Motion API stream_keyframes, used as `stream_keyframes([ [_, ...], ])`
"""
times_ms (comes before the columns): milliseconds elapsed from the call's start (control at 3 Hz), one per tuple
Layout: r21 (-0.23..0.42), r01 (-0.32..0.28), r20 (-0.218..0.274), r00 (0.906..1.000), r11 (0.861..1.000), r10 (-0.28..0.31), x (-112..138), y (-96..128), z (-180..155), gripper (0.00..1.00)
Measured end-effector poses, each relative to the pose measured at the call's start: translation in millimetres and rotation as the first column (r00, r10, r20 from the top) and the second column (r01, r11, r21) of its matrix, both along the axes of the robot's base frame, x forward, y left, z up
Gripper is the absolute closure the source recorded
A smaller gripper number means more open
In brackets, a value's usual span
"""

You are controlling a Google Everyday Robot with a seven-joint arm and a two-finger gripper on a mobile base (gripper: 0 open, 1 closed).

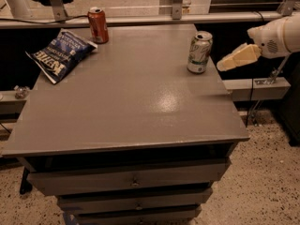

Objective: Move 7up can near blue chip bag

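Note:
The 7up can [199,52], silver-white with green markings, stands upright near the right edge of the grey table [126,107]. The blue chip bag [60,55] lies wrinkled at the table's far left. My gripper [236,58] is cream-coloured and hangs just off the table's right edge. It is level with the 7up can, a short gap to its right, and does not touch it. The white arm [279,34] reaches in from the right edge of the view.
An orange-red can [98,25] stands upright at the back of the table, just right of the chip bag. A metal rail [140,18] runs behind the table. Drawers [131,179] sit below the tabletop. A ledge [255,86] lies under the gripper.

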State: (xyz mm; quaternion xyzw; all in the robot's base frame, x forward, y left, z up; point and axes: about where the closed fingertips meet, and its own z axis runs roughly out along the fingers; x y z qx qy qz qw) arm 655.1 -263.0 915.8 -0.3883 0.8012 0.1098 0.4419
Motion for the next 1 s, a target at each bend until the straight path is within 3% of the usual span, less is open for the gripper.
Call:
stream_keyframes([
  [333,0.131,-0.068,0.042,0.9971,0.989,0.063,25,27,-12,0.0],
  [1000,0.298,-0.214,0.158,0.9721,0.93,0.173,55,73,-34,0.0],
])
